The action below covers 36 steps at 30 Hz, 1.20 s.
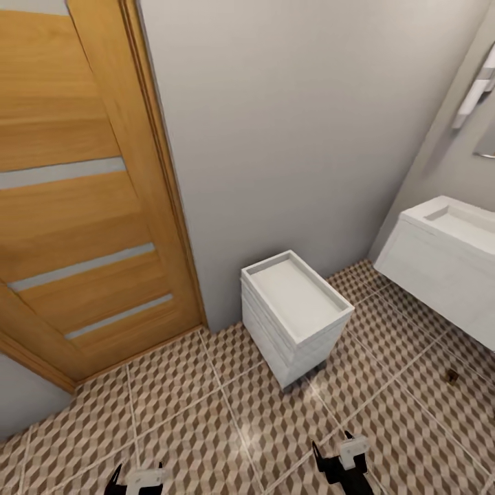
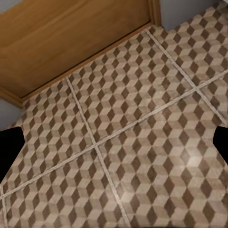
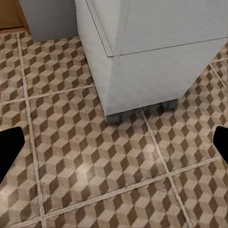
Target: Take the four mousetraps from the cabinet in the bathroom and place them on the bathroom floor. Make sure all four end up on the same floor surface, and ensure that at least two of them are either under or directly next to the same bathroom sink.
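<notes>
One tiny tan-brown mousetrap (image 1: pixel 451 376) lies on the bathroom floor (image 1: pixel 206 426), close below the front of the white wall-hung bathroom sink (image 1: pixel 447 254) at the right. My left gripper (image 1: pixel 137 474) and right gripper (image 1: pixel 333 450) hang low at the bottom edge of the head view, far from the trap. In the left wrist view the left gripper (image 2: pixel 114 142) stands open over bare patterned tiles. The right gripper (image 3: pixel 114 145) is open too, with nothing between its fingers. The cabinet is in view.
A small white drawer unit on castors (image 1: pixel 295 313) stands against the grey wall ahead, and the right wrist view shows it close in front (image 3: pixel 142 61). A wooden door (image 1: pixel 75 206) with glass strips fills the left. A towel (image 1: pixel 474 93) hangs above the sink.
</notes>
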{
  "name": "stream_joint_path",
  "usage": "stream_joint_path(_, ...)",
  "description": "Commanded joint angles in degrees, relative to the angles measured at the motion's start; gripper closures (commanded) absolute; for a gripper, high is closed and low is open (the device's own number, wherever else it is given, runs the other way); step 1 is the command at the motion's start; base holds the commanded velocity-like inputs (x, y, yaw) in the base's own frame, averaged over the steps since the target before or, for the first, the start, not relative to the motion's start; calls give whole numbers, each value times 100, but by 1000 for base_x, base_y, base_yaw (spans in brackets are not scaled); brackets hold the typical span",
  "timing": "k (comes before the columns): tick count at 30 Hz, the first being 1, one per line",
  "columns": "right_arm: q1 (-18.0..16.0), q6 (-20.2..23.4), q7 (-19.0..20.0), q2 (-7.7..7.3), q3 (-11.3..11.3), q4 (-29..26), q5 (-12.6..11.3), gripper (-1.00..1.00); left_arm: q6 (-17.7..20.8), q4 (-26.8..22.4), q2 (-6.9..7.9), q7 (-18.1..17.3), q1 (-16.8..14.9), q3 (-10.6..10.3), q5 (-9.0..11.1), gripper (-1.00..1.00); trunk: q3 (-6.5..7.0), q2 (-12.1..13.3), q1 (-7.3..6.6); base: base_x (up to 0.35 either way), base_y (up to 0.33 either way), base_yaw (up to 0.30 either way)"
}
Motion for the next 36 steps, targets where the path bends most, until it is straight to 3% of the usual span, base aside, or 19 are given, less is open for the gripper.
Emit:
stream_joint_path(1, -2, -11, -37, 2, 49, 1, -16, -100, 0, -20, 6, 56, -4, -48, 14, -100, -9, -9, 3, 0, 0, 288)
stream_joint_path(36, -2, -5, -42, 15, 51, 1, -16, -100, 0, -20, 3, 54, -4, -48, 14, -100, -9, -9, 3, 0, 0, 288)
